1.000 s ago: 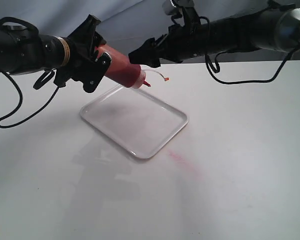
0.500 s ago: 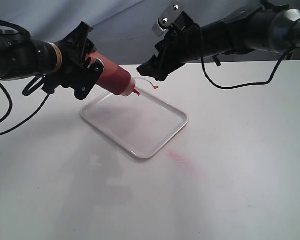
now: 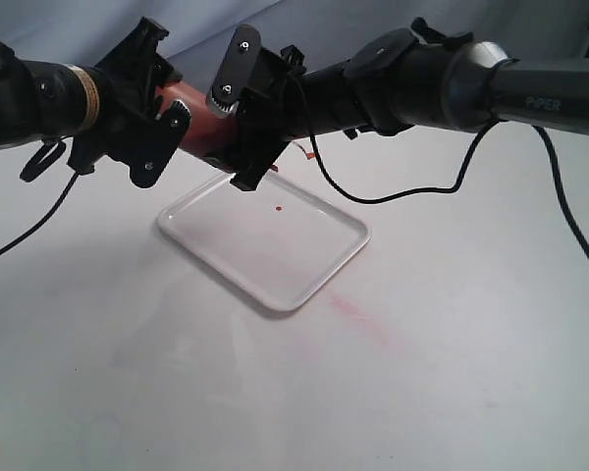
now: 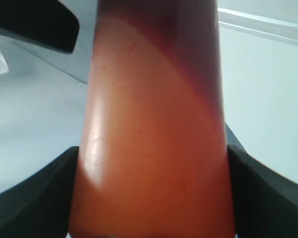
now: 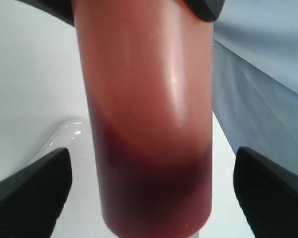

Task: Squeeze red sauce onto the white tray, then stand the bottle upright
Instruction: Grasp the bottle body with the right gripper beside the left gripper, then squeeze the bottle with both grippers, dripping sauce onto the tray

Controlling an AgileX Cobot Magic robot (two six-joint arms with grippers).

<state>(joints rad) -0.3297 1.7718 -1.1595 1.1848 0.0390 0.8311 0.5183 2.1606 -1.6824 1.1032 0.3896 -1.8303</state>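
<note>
The bottle [image 3: 198, 118], tinted red-orange, hangs tilted over the far corner of the white tray [image 3: 304, 280], nozzle end hidden behind the right gripper. My left gripper [image 3: 167, 103] is shut on the bottle's body; in the left wrist view the bottle [image 4: 149, 124] fills the frame with a finger pressed against each side. My right gripper [image 3: 243, 118] straddles the bottle nearer the nozzle and is open: its fingers [image 5: 35, 188] stand apart from the bottle [image 5: 144, 99]. One small drop of red sauce [image 3: 278, 208] lies on the tray.
A faint pink smear [image 3: 358, 314] marks the table just off the tray's near right edge. Black cables [image 3: 412, 191] droop from both arms. A blue cloth [image 3: 304, 25] hangs behind the table. The cap's tether [image 3: 301, 150] dangles under the right gripper.
My right gripper has swung left and now straddles the bottle. The left gripper has lifted the bottle a little. A red drop has appeared on the tray.
</note>
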